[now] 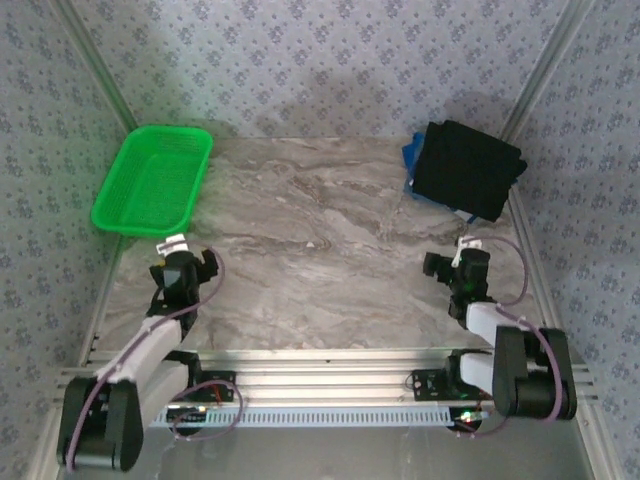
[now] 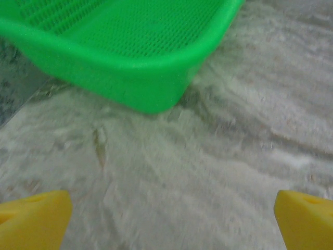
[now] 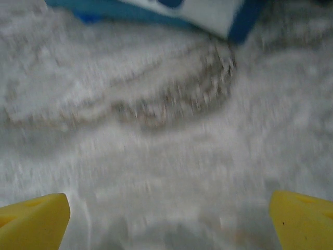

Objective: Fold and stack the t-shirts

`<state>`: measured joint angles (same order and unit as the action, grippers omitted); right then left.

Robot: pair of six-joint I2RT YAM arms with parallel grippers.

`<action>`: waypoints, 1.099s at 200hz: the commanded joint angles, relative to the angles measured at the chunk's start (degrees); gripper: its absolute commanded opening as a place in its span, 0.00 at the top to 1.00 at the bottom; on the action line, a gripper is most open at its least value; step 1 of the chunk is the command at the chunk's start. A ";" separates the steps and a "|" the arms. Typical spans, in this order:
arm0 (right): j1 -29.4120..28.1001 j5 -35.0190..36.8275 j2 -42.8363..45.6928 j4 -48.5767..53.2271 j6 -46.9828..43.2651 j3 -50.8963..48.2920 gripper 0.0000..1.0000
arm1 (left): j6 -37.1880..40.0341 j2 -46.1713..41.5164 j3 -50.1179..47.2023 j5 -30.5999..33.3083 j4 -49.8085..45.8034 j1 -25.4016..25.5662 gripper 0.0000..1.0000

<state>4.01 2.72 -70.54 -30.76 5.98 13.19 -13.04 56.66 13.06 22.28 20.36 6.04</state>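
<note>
A folded black t-shirt [image 1: 467, 168] lies at the table's far right corner, on top of a blue t-shirt [image 1: 411, 155] whose edge peeks out at the left. In the right wrist view the blue shirt [image 3: 156, 10] with white print shows at the top edge. My left gripper [image 1: 176, 243] hovers near the table's left side, open, its yellow fingertips [image 2: 34, 219] wide apart over bare marble. My right gripper [image 1: 468, 243] sits in front of the shirt stack, open, yellow fingertips [image 3: 302, 216] wide apart with nothing between them.
An empty green plastic basket [image 1: 155, 180] stands at the far left of the marble table [image 1: 310, 250]; its corner [image 2: 151, 57] is just ahead of my left gripper. Patterned walls enclose the table on three sides.
</note>
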 commanded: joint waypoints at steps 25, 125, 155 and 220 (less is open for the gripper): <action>-0.89 0.46 -18.19 -21.86 -5.14 7.41 0.00 | 1.51 16.07 6.44 -12.68 16.29 -6.00 0.00; -2.30 0.15 -16.59 -15.55 -6.94 9.23 0.00 | 3.30 15.95 4.80 -19.17 20.08 -7.32 0.00; -2.29 0.11 -16.58 -15.53 -6.94 9.29 0.00 | 8.29 12.81 0.45 -8.97 25.40 0.55 0.00; -2.31 0.04 -16.57 -15.55 -6.94 9.27 0.00 | 8.00 15.92 5.08 -18.04 19.92 -2.60 0.00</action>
<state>1.63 3.05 -87.44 -45.67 0.32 21.28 -5.58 71.44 15.09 8.78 41.41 5.45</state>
